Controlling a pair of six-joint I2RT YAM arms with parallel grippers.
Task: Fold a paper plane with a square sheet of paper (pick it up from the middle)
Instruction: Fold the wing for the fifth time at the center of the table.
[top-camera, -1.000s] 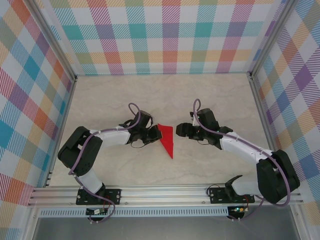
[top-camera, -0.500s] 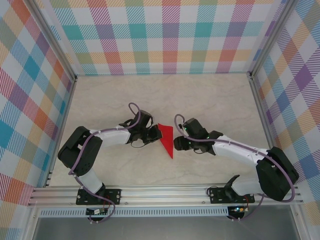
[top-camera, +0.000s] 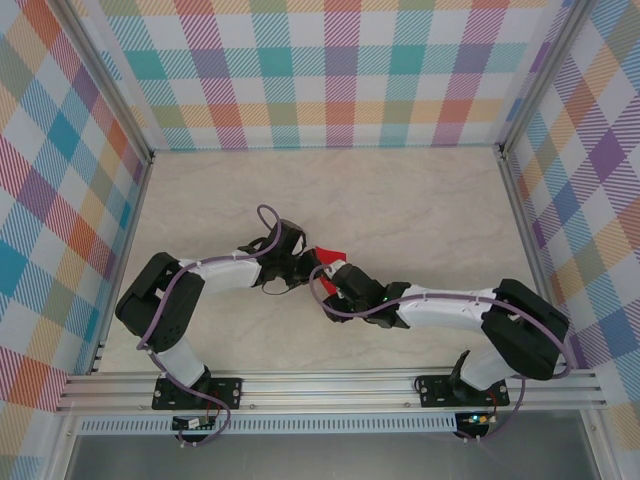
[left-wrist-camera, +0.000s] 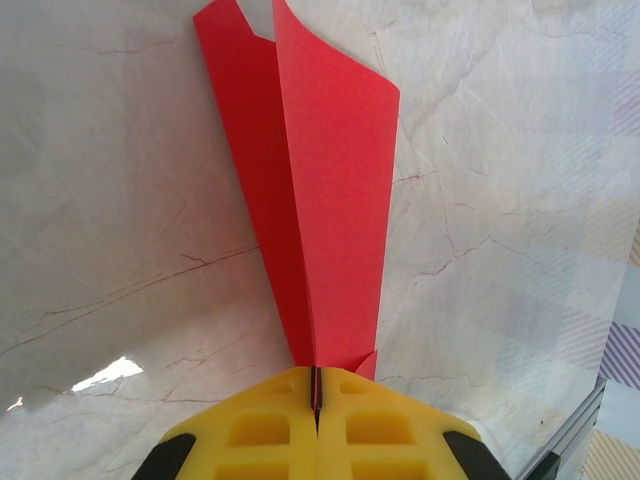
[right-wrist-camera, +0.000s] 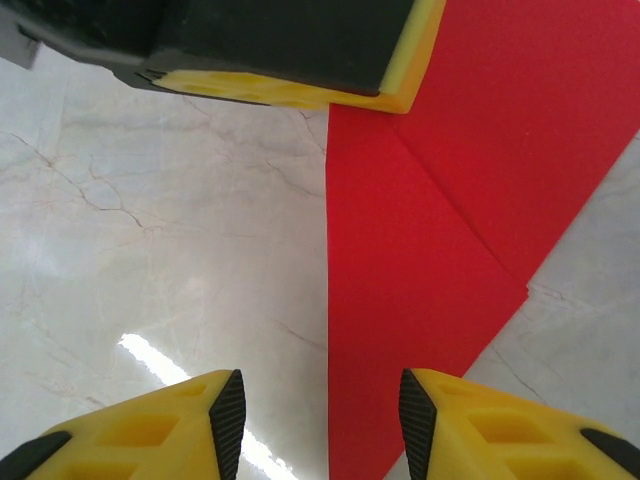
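The square sheet of paper (top-camera: 329, 252) is bright red and folded into a slim pointed dart, a paper plane shape. In the left wrist view the paper (left-wrist-camera: 335, 200) rises from my left gripper (left-wrist-camera: 316, 385) as two long flaps beside a centre crease. My left gripper (top-camera: 308, 266) is shut on its narrow end. My right gripper (top-camera: 331, 286) hangs low over the paper and hides most of it from above. In the right wrist view my right gripper (right-wrist-camera: 320, 420) is open, and the straight edge of the paper (right-wrist-camera: 450, 200) runs between its fingers. The left gripper's fingers (right-wrist-camera: 300, 60) show at the top.
The marble-patterned table (top-camera: 420, 200) lies inside plaid walls (top-camera: 340, 70). An aluminium rail (top-camera: 330, 390) runs along the near edge, where both arm bases sit. The two arms meet at the middle of the table.
My right arm has swung left and come down over the red paper, with its jaws narrowed somewhat. My left gripper has kept its hold in the same place.
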